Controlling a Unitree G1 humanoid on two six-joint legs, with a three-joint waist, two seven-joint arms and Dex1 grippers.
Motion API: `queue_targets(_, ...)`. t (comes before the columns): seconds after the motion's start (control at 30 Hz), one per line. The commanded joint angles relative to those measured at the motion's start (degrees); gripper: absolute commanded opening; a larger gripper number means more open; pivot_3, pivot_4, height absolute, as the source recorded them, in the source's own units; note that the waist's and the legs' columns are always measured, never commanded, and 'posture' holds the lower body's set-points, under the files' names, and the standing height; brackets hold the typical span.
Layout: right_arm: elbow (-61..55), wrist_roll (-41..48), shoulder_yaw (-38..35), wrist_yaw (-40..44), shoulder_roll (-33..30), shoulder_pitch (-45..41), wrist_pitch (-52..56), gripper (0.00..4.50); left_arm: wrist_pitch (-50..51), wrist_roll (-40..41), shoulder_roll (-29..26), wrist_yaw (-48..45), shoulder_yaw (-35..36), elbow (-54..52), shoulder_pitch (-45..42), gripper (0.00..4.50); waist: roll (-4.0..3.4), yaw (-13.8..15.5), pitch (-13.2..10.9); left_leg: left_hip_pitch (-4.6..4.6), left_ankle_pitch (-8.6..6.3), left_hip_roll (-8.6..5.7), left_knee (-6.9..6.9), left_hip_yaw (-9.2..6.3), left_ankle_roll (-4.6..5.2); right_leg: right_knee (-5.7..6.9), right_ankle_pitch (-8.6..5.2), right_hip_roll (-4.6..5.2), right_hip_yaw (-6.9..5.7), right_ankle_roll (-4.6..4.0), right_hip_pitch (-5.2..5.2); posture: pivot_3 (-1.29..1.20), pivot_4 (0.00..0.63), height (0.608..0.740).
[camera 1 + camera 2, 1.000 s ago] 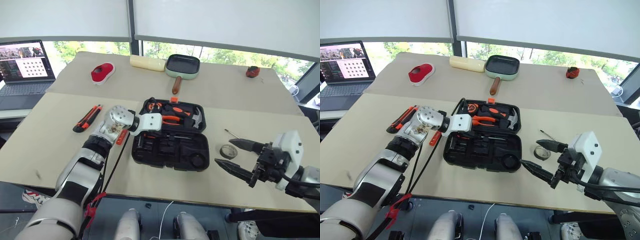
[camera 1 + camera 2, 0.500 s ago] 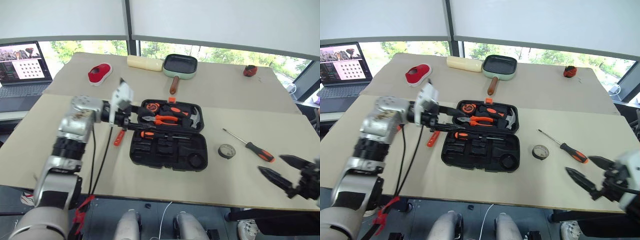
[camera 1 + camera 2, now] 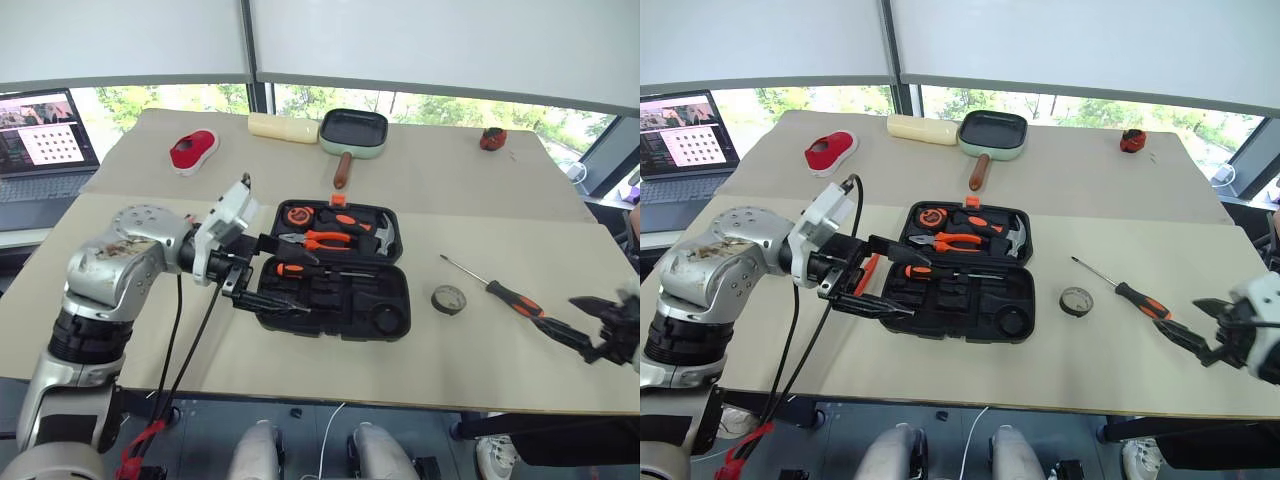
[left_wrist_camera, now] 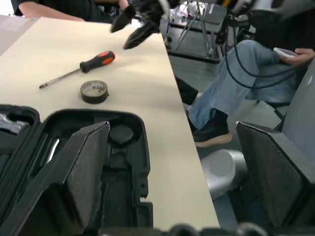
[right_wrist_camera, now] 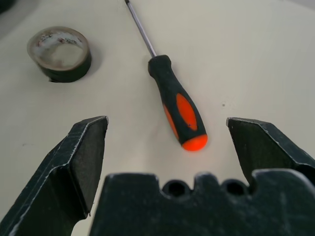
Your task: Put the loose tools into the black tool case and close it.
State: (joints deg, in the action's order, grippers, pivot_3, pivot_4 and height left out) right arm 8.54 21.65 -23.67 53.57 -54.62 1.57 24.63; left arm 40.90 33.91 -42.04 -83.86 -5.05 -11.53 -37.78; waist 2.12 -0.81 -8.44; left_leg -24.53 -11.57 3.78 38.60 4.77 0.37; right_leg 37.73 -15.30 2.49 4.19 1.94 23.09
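Flanking open case [image 3: 335, 285]: tape roll [image 3: 449, 297]; screwdriver [image 3: 497, 290]; pan [image 3: 353, 133] behind.

At the left edge of the frame we see a laptop [image 3: 40, 140] cut off, its screen contents too small to read. At the right edge the right gripper [image 3: 600, 335] runs out of the picture, so we lose its wrist and arm. In the centre, the left gripper [image 3: 865, 275] covers the near left corner of the black tool case [image 3: 970, 300], and we cannot make out what lies in the recesses there. In the left wrist view a seated person [image 4: 231, 93] is cut at the top and right edges.
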Motion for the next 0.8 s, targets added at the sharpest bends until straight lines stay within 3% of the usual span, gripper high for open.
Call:
queue_targets(0.03,7.6,-2.2,4.7,1.6,0.9,-6.8,-2.5,4.50,-1.5,0.9,-0.1,2.0,1.2,-2.5,-0.4,4.39,-0.02,0.1,0.0,-0.02,0.00,-0.01,0.00,0.00,0.00,0.00,0.00,0.01,0.00,0.00,0.00,0.00,0.150,0.740)
queue_targets(0.23,18.7,-6.9,11.0,1.7,2.7,-13.7,-6.2,4.50,-2.5,0.8,-1.6,3.0,1.3,-4.0,1.4,4.39,-0.03,0.1,0.0,-0.08,0.00,-0.01,0.00,-0.01,0.00,-0.02,-0.01,0.01,-0.01,0.02,0.03,0.00,0.150,0.740)
queue_targets(0.33,20.9,-7.3,11.7,2.6,3.1,-14.9,-7.6,3.74,-2.5,1.0,-2.3,3.6,1.6,-4.4,2.0,4.50,-0.02,0.0,0.0,-0.05,0.00,0.01,0.01,-0.01,0.00,-0.01,0.00,0.00,-0.01,0.02,0.01,0.00,0.150,0.740)
queue_targets(0.47,21.0,-7.1,11.1,3.7,2.9,-14.4,-8.6,2.36,-2.6,1.3,-2.8,4.1,1.8,-4.8,2.6,4.50,-0.02,0.0,0.0,-0.03,0.00,0.02,0.01,0.00,0.00,0.00,0.00,-0.01,-0.01,0.02,0.00,0.00,0.150,0.740)
queue_targets(0.6,13.6,-2.0,6.9,5.9,1.5,-14.4,-5.0,1.05,-2.4,1.2,-3.7,4.8,2.0,-4.8,4.0,4.50,-0.04,0.0,0.0,-0.04,0.00,0.01,0.00,0.00,0.00,0.00,0.00,0.00,-0.01,0.02,0.01,0.00,0.150,0.740)
queue_targets(0.67,7.7,2.1,5.9,7.2,1.5,-16.0,0.0,1.02,-0.3,2.7,-4.9,4.3,2.7,-4.4,4.9,4.50,-0.20,-0.1,-0.1,-0.05,0.00,0.01,0.00,0.01,0.00,0.01,0.00,0.00,0.00,0.02,0.03,0.00,0.150,0.740)
queue_targets(0.8,-7.9,7.5,11.6,9.5,2.3,-21.9,8.8,1.02,-2.0,1.6,-7.3,3.8,3.8,-1.7,7.3,4.50,-0.34,-1.2,-0.2,-0.02,0.00,0.06,-0.08,0.02,0.00,0.12,0.00,-0.04,0.08,0.01,0.15,0.00,0.150,0.740)
